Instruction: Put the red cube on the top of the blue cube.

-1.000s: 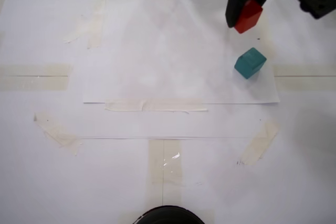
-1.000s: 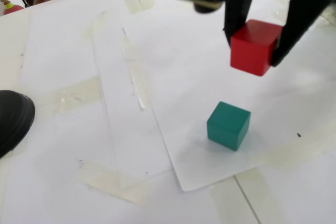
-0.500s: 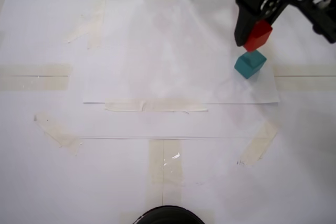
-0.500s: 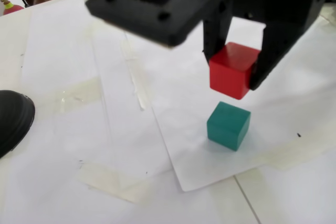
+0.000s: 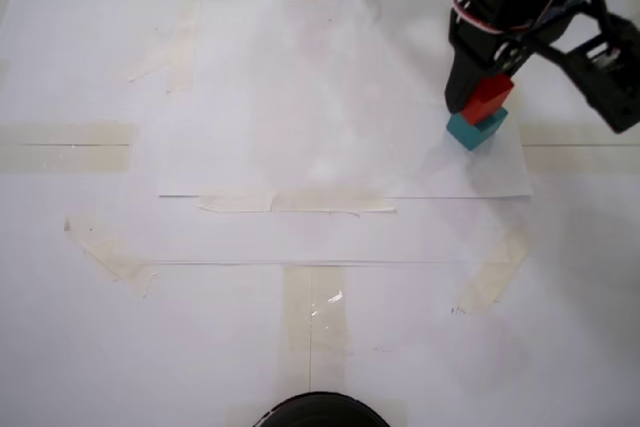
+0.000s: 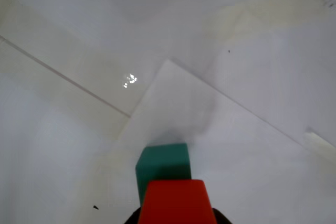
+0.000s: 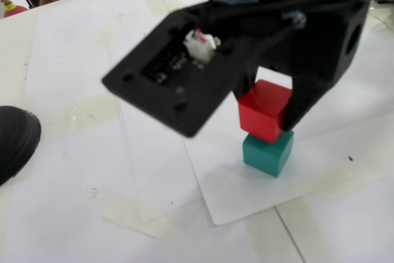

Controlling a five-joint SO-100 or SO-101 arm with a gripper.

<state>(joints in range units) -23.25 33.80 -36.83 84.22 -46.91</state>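
White taped paper sheet (image 5: pixel 300 97) is lying flat, and we're holding the red cube (image 7: pixel 265 110) clamped in the gripper (image 7: pixel 266 114), resting slightly offset on the blue cube (image 7: pixel 267 151), so we're squaring it before letting go.

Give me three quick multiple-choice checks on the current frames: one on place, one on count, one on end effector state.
1. Where is the red cube?
A. On the bare paper, apart from the teal cube
B. Directly over the teal cube, sitting on or just at its top
C. Beside the black object

2. How many cubes are in view?
A. One
B. Two
C. Three

3. What is the end effector doing?
A. Open, clear of both cubes
B. Shut on the teal cube
C. Shut on the red cube

B: the red cube is stacked over the teal cube.
B: only those two show.
C: the end effector has its fingers at the red cube's sides.
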